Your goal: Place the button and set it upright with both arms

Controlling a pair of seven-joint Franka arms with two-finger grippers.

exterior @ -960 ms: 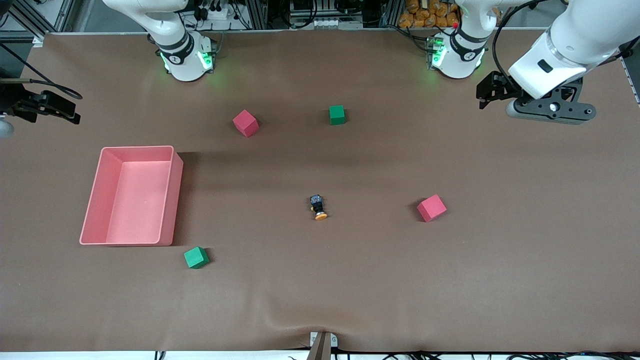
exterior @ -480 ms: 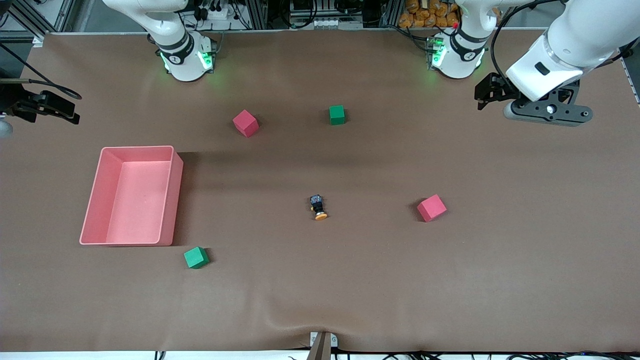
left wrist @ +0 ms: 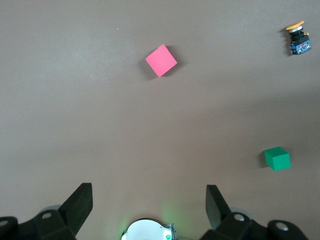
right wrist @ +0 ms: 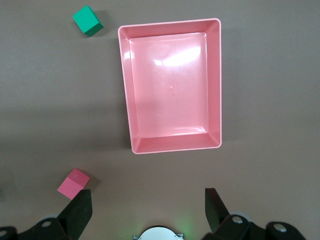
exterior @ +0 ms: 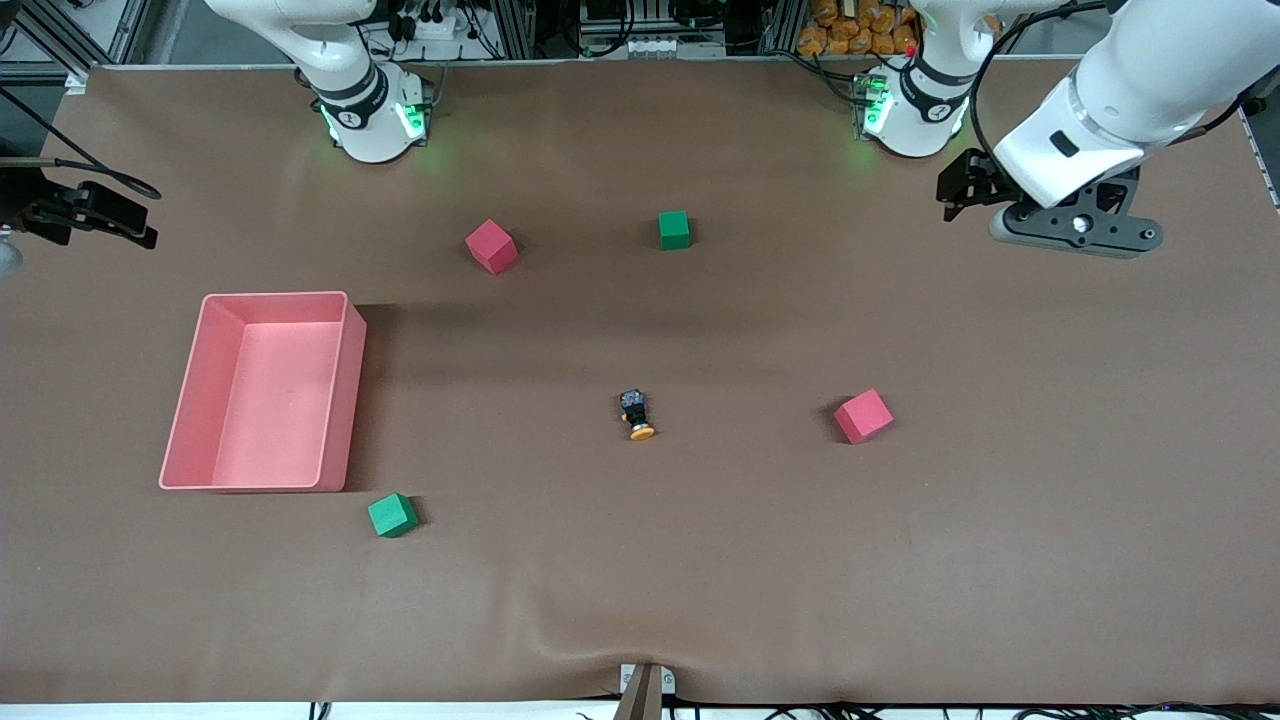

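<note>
I see the button [exterior: 636, 415] lying on its side near the table's middle, orange cap toward the front-camera edge, between the pink tray [exterior: 345, 390] and a red cube [exterior: 863, 416]. My left gripper [left wrist: 149, 200] hangs wide open over bare table at the left arm's end. My right gripper [right wrist: 146, 202], also wide, seems high above the table by the tray's end.

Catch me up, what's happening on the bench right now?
Nothing is gripped yet. The button lies on its side mid-table, orange cap toward the front camera. The left gripper is open, up in the air over bare table at its own end. The right gripper is open above the table by the pink tray, which holds nothing. Four foam cubes sit scattered, untouched.
</note>
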